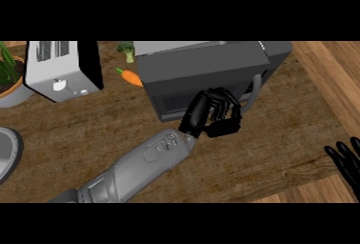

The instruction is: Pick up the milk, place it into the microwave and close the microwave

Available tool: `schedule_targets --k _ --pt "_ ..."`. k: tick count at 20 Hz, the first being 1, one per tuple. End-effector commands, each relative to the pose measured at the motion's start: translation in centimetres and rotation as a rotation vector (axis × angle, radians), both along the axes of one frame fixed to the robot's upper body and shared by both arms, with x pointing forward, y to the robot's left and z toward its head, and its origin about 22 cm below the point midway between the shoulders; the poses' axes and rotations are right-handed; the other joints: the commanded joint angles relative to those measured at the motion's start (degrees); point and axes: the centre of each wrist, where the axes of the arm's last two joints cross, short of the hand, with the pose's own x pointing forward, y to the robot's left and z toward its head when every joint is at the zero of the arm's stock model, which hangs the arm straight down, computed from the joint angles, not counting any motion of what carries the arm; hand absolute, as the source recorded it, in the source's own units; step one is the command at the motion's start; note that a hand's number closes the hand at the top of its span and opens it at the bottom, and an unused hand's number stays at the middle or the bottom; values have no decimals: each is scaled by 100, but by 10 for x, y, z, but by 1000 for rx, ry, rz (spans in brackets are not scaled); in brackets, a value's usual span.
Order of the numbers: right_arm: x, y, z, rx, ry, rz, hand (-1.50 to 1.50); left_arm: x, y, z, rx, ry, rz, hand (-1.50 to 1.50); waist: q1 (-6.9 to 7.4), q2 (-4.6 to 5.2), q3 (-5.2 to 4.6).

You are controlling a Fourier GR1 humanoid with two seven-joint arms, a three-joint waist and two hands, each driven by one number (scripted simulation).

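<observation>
Since no milk shows anywhere, we judge it's either already inside the microwave (211, 71) or hidden; can't tell which. Microwave door looks shut or nearly so, dark front facing us, handle on its right side. Left robot hand (215, 113) sits against the door front with fingers curled, holding nothing we can see, likely there to push the door closed. Its forearm crosses the tabletop (84, 128) diagonally from lower left. Right robot hand (346, 159) rests at the right edge, fingers spread and up. Toaster (60, 69), carrot (128, 76) and broccoli (126, 50) sit left of the microwave.
</observation>
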Motion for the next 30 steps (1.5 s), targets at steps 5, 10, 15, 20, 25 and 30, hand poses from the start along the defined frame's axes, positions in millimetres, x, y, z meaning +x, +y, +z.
schedule_targets --k 5,10,15,20,25,30 --pt "4 -3 12 -6 -9 11 -150 24 4 16 -82 8 51 150 -143 70 8" --pt "5 0 16 16 -21 7 -150 29 9 12 -121 36 77 150 -187 116 4" --pt "6 -5 21 20 -33 27 -150 33 14 12 -172 84 147 150 -224 131 16" --pt "8 -1 25 24 -43 77 -150 33 13 11 -183 15 170 150 -195 151 21" --pt "9 3 33 35 -55 120 -150 32 13 9 -194 4 183 150 -208 173 7" --pt "7 2 36 29 -66 156 -150 33 14 6 -205 2 197 150 -316 158 18"
